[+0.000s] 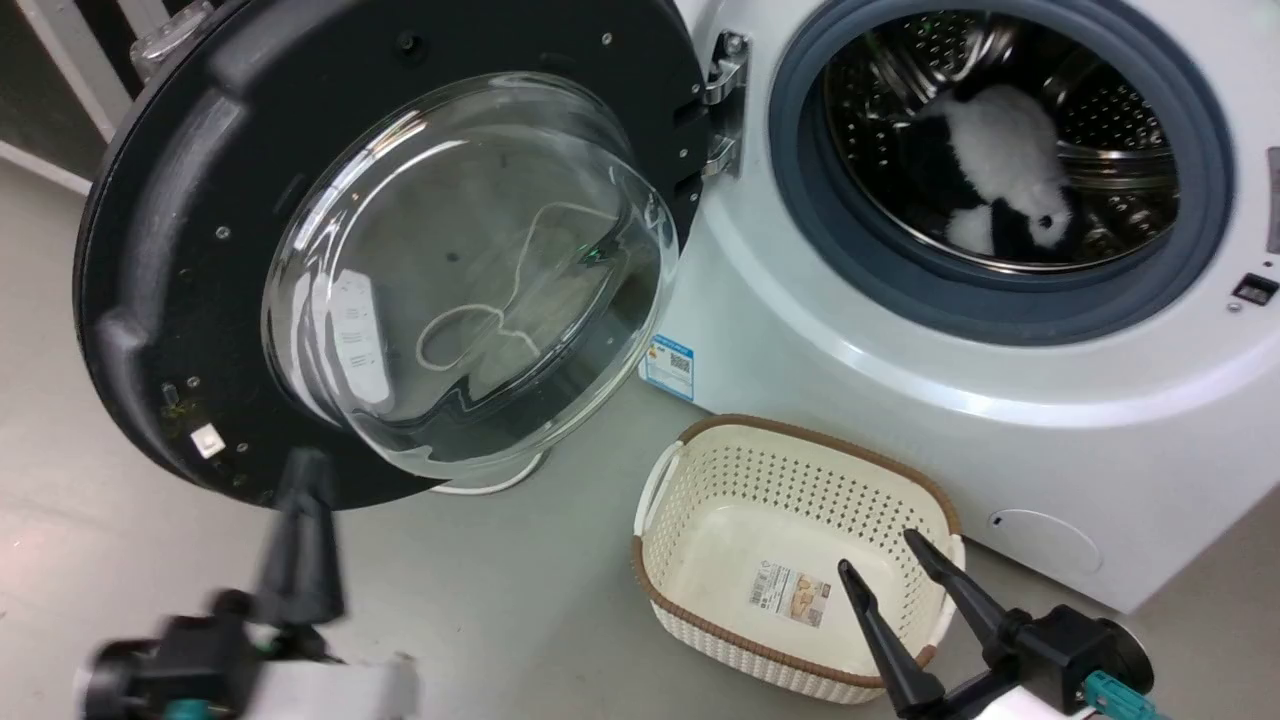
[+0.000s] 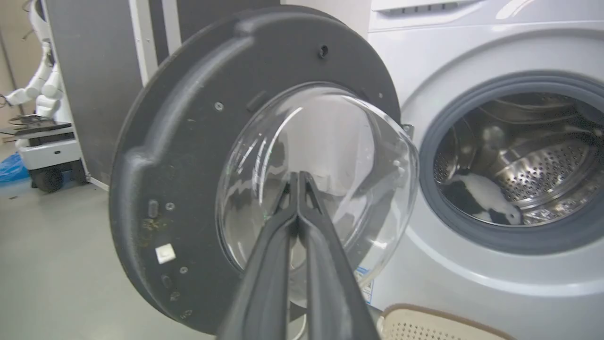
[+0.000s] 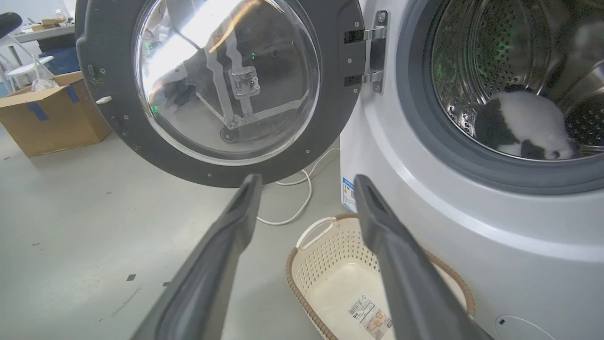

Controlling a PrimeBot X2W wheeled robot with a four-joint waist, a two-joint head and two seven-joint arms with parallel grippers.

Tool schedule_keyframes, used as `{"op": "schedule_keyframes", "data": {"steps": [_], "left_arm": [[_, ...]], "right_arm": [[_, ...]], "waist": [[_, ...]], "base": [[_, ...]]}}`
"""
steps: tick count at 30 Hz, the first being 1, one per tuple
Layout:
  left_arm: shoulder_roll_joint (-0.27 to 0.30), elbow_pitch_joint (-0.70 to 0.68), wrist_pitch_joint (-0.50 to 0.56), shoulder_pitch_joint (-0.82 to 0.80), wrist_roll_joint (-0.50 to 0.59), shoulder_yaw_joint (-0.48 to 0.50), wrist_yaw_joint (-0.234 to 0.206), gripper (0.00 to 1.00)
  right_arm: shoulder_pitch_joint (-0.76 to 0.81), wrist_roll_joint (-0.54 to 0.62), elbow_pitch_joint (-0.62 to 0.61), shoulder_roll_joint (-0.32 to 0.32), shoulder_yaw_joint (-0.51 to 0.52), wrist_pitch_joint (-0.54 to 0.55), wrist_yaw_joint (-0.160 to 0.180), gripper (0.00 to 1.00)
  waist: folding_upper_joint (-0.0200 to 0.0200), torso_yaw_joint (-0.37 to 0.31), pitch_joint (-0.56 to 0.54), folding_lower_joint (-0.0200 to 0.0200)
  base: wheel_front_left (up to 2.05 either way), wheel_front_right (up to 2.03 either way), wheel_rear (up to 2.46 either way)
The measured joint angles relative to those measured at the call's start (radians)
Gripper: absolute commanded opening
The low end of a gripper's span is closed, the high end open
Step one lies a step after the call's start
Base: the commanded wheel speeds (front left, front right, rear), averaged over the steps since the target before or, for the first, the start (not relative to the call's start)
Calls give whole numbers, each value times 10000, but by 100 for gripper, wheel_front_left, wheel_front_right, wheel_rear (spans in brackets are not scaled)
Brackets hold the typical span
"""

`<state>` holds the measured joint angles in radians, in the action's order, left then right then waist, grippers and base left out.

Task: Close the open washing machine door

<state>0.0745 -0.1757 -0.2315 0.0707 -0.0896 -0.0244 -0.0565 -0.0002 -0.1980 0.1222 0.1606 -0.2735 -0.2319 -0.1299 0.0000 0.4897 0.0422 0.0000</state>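
Washing machine door (image 1: 470, 280) open, left tool (image 2: 298, 179) pressed together, perhaps touching it, right tool (image 1: 880, 552) spread

- The washing machine door (image 3: 226, 80) is seen swung wide open on its metal hinge (image 3: 375, 52), left of the washing machine (image 3: 424, 222).
- A black-and-white plush item (image 3: 528, 123) is seen lying in the steel drum (image 3: 472, 56).
- The right gripper (image 3: 306, 182) is held with its fingers spread; a cream basket (image 3: 330, 255) is seen between them on the floor, close to the machine's front.
- A cardboard box (image 3: 52, 113) is seen at far left.
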Motion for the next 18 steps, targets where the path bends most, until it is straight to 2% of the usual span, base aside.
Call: {"op": "schedule_keyframes", "data": {"steps": [8,9,13,18], "left_arm": [[67,-765,-169,-1157,-1776,1998,813,0],[704,-314,-192,-1914,-2161,2495,1068,0],[1415,508,631,-3284,-3312,3212,1258,0],[2522,1981,1766,-5038,-5049,4397,1302,0]], "right_arm": [[49,-142,-59,69,119,-169,0,100],[189,-324,-82,107,247,-213,0,100],[243,-408,-207,176,272,-253,2,100],[135,-385,-357,437,109,-253,0,100]], "waist": [[0,313,305,0],[0,428,512,1],[0,444,772,1],[0,99,1151,0]], "base": [[0,0,0],[0,0,0],[0,0,0],[0,0,0]]}}
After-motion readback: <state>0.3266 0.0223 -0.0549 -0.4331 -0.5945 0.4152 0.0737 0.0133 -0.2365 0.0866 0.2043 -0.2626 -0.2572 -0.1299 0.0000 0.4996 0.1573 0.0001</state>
